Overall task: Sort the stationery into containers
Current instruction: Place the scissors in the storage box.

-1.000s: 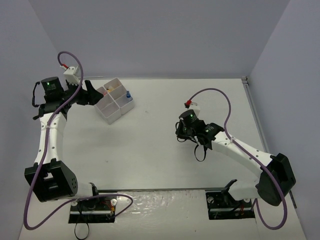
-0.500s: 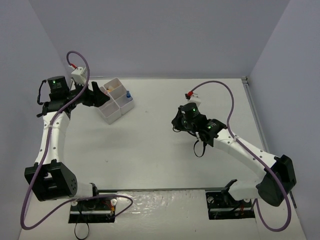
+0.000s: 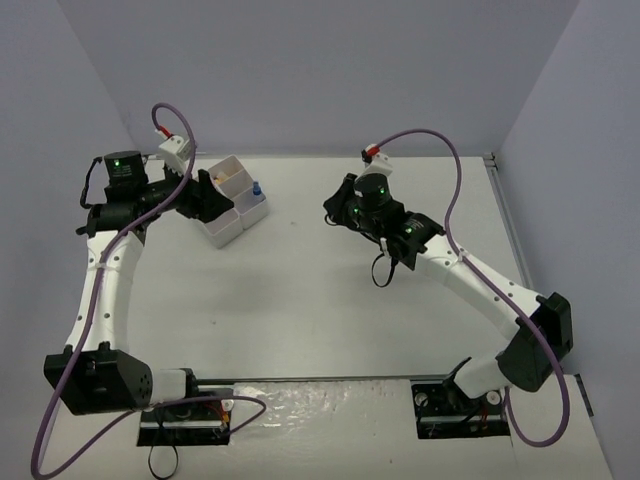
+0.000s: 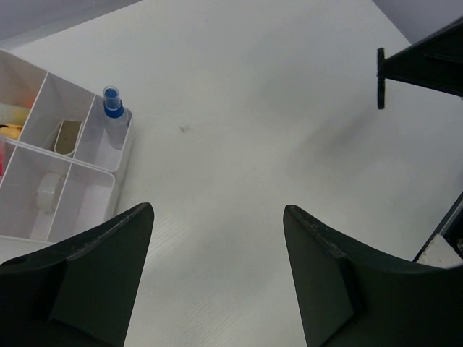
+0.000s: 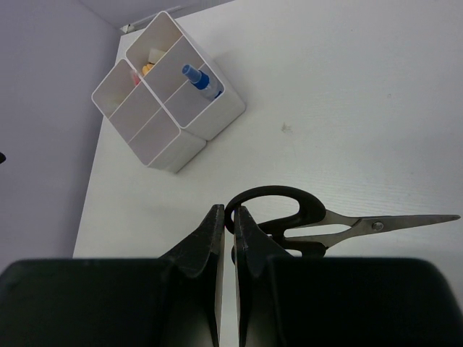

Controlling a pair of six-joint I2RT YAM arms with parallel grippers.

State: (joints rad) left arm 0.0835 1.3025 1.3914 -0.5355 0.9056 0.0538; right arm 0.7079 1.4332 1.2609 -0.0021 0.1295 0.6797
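One scissors [image 5: 312, 211] loop sits — apparently pinched — in the right gripper [image 5: 226, 218].

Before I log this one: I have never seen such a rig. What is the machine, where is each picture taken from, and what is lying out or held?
These are two robot arms bolted to a white table. The wide picture looks down from above and behind them: left arm on the left, right arm on the right. The other two come from cameras on the wrists, looking forward. The left tool is open and holds nothing; at the left of its view stands a white divided tray, with a blue-capped bottle and a tape roll in separate compartments. The right tool is shut on a handle loop of the black-handled scissors, blades pointing right in its view.
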